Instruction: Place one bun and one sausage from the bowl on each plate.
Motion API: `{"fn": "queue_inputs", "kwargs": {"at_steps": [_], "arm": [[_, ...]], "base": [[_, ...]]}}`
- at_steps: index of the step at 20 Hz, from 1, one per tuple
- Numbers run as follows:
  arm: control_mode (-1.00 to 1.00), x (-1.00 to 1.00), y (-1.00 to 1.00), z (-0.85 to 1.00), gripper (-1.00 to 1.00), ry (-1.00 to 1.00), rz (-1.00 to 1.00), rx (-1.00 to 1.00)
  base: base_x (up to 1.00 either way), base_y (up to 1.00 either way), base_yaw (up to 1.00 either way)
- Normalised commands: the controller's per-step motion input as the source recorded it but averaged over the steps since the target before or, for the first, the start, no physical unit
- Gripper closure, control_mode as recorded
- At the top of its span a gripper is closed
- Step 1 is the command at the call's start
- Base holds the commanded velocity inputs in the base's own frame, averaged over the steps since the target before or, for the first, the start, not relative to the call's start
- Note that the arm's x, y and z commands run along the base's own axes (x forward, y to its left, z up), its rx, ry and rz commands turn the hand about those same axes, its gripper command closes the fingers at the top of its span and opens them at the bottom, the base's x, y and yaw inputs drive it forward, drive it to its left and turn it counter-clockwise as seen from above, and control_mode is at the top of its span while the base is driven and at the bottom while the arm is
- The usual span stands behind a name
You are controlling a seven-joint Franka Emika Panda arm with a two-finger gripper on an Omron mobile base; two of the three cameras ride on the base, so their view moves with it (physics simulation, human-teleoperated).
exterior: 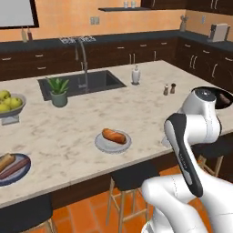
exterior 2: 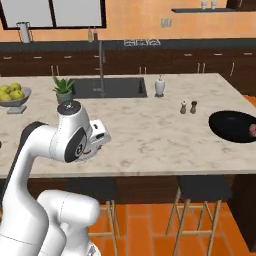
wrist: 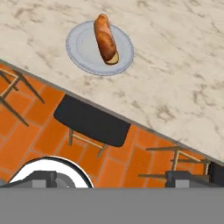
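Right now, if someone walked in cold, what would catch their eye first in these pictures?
Probably the golden-brown bun lying alone on a small pale grey-blue plate near the marble counter's front edge. Next, the second blue-rimmed plate at far left, already carrying a bun and sausage, and the wide black bowl at the counter's right end.

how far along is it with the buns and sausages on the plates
Done: the plate at the counter's left edge carries a bun and a sausage. The middle plate holds a bun but no sausage. In hand: nothing; the hand is open and empty, off the counter's edge. Left: fetch the sausage from the black bowl to the middle plate.
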Motion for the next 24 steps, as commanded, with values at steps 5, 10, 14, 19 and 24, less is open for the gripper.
{"fn": "queue_inputs", "kwargs": {"at_steps": [5, 10, 14, 19, 24], "arm": [[1.0, 0.0, 0.0, 0.0, -1.0, 0.0, 0.0, 0.0], [1.0, 0.0, 0.0, 0.0, -1.0, 0.0, 0.0, 0.0], [1.0, 0.0, 0.0, 0.0, -1.0, 0.0, 0.0, 0.0], [1.0, 0.0, 0.0, 0.0, -1.0, 0.0, 0.0, 0.0], [1.0, 0.0, 0.0, 0.0, -1.0, 0.0, 0.0, 0.0]], "base": [[0.6, -1.0, -0.04], [0.7, -1.0, 0.0], [0.86, -1.0, 0.06], [0.53, -1.0, 0.07], [0.12, -1.0, 0.05]]}}
